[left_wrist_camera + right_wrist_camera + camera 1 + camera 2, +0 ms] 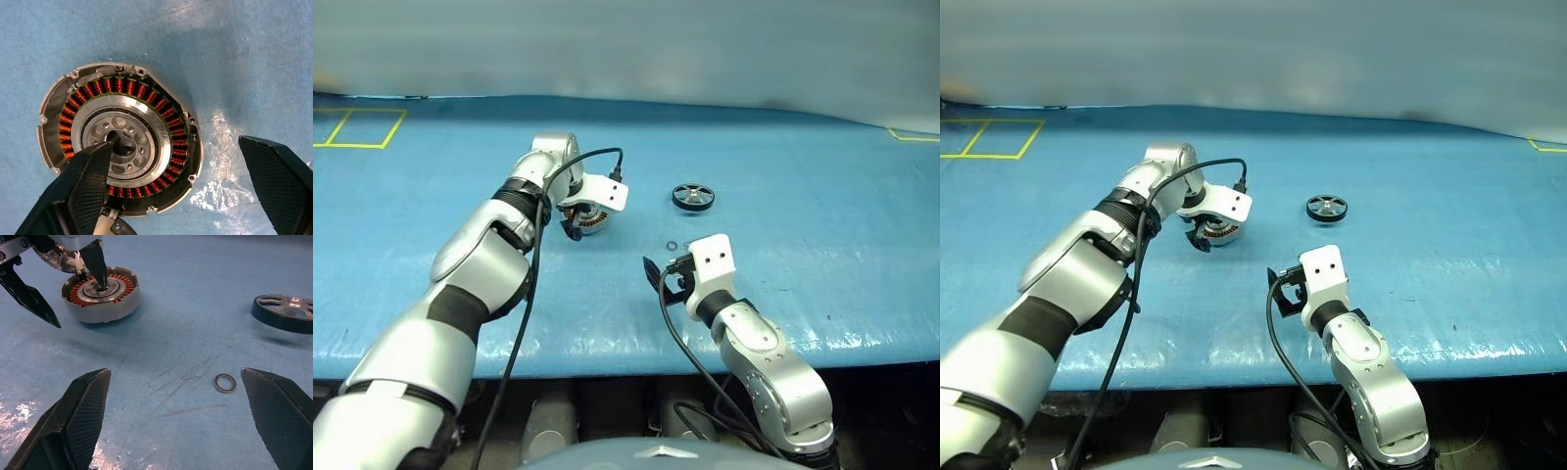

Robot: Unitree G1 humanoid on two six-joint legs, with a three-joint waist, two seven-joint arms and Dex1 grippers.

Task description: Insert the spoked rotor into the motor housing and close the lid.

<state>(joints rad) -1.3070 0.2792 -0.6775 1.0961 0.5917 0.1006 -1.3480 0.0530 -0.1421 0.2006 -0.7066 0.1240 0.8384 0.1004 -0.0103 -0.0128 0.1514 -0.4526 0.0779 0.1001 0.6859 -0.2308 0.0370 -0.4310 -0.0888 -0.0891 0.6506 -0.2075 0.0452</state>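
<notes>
Motor housing (120, 147), one item: round grey metal cup, upright on blue table covering (822, 245), open face up, ring of copper-coloured windings around a silver centre with a dark central bore. Located directly under the left gripper (58, 286), which points steeply down over it, jaws spread wide and grasping nothing; one black fingertip (98, 264) reaches into the silver centre at the bore, the other finger stands outside the housing rim, clear of the wall and above the covering. Lid: cannot be told apart in these views; a grey flange with screw holes shows around part of the housing rim in the left wrist view. Spoked rotor (286, 312), one item: black wheel-like ring with silvery spokes and hub, lying flat on the covering, untouched, well apart from the housing, ahead of the right gripper (183, 421) and off to its right. Right gripper: nearly level, aimed forward across the table, jaws spread wide, empty, hovering well above the covering, nearer the table's front edge than either part. Metal ring (225, 383), one item: small, thin, silvery, lying flat on the covering just ahead of the right gripper, between its two fingers' lines and closer to the right-hand finger, separate from rotor and housing. Yellow tape lines (357, 127): marked on the covering's far left corner, far beyond the left gripper.
</notes>
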